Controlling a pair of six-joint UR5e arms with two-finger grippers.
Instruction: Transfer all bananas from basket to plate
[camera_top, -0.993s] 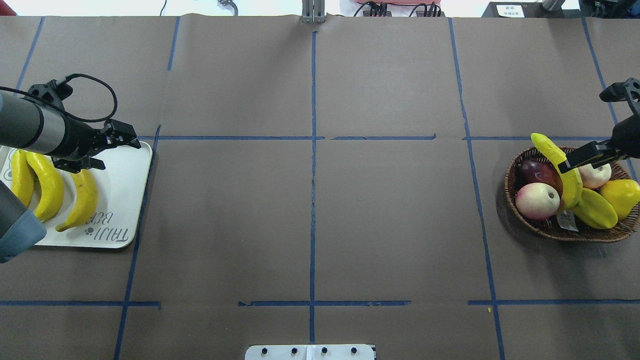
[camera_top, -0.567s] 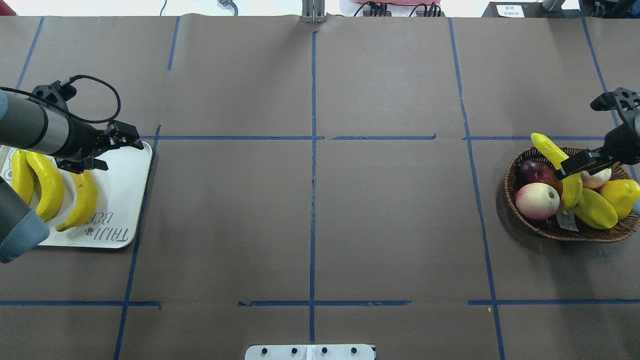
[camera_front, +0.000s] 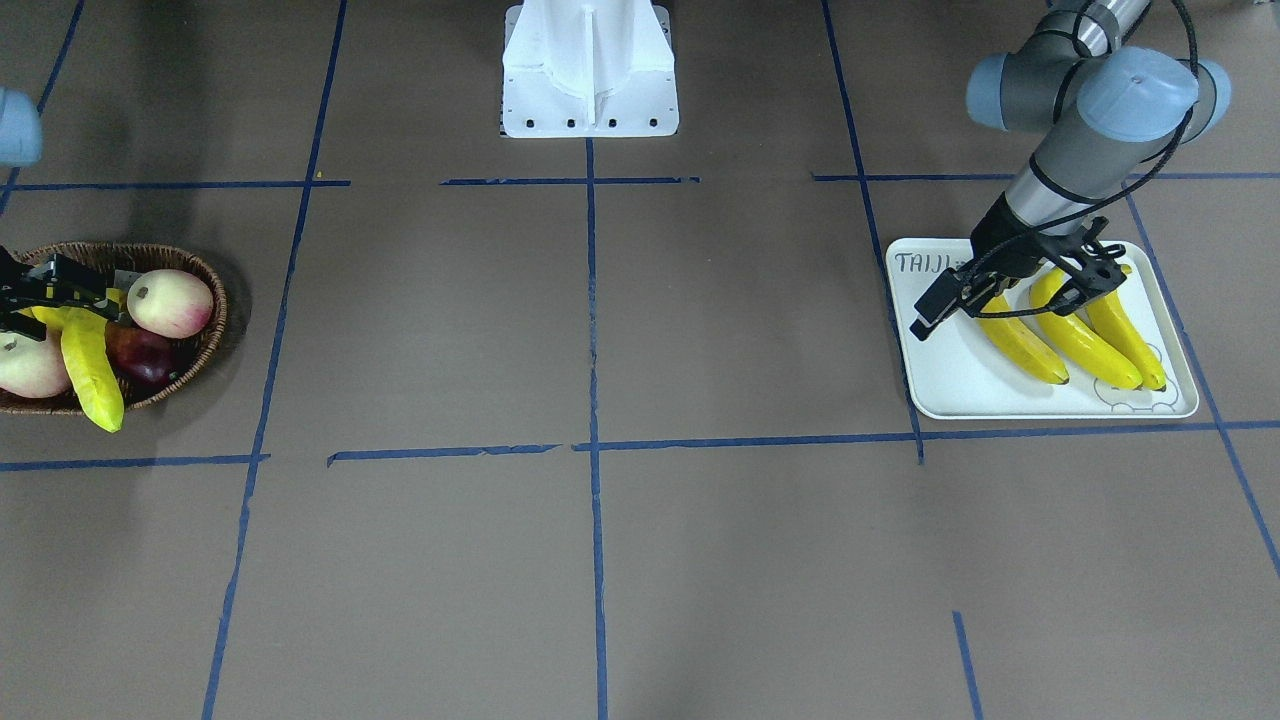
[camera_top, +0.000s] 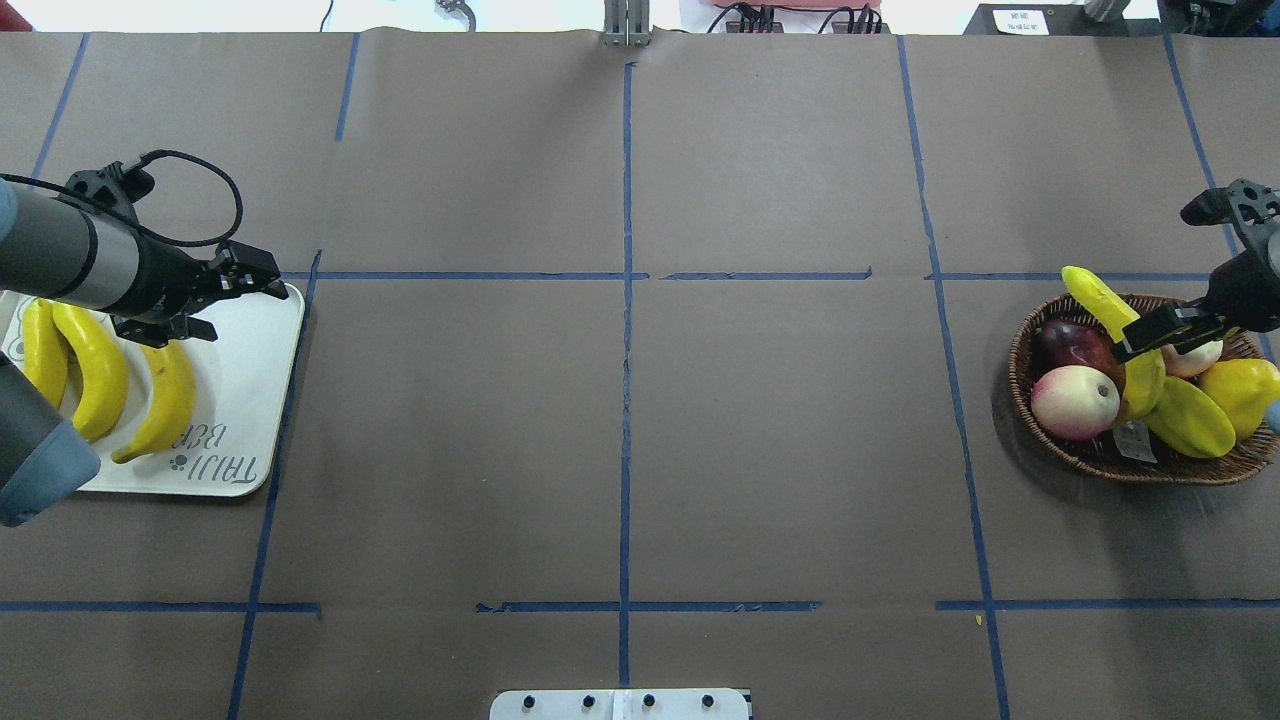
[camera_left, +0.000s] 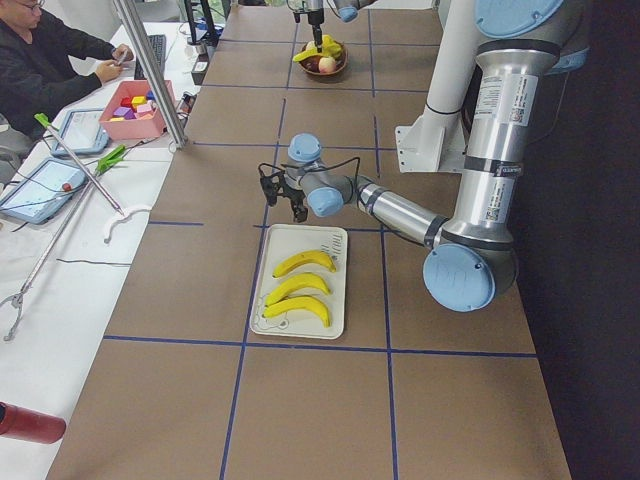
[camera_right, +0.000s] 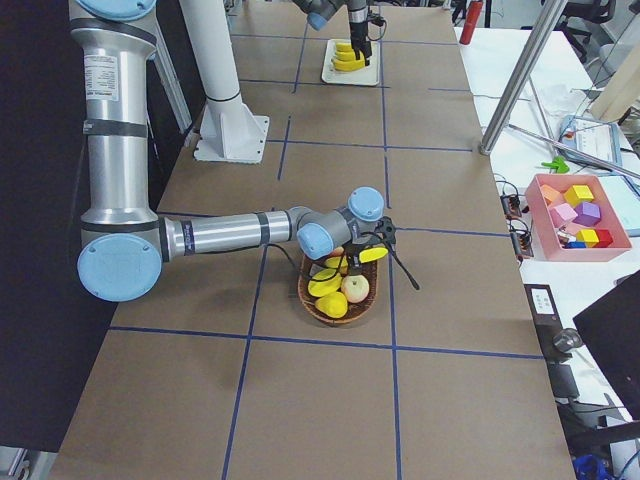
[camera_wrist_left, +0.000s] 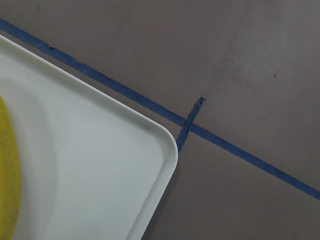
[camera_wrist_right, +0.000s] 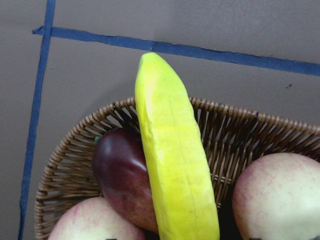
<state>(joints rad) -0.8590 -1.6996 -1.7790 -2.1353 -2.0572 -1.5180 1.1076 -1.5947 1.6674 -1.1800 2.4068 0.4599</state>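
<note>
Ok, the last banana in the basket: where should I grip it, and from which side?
Take the banana across its middle, coming down from above, jaws spanning its narrow width. It leans on a dark plum beside a peach, one tip sticking out over the basket rim, so its top is bare and its sides crowded. The right gripper hangs over that spot.

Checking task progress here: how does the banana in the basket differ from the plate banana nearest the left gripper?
The basket banana leans tilted, one end poking past the basket rim; the plate banana lies flat on the plate. The right gripper is still open over the basket banana; the plate banana lies free, the open left gripper hovering by the plate's corner. Both are yellow and curved.
</note>
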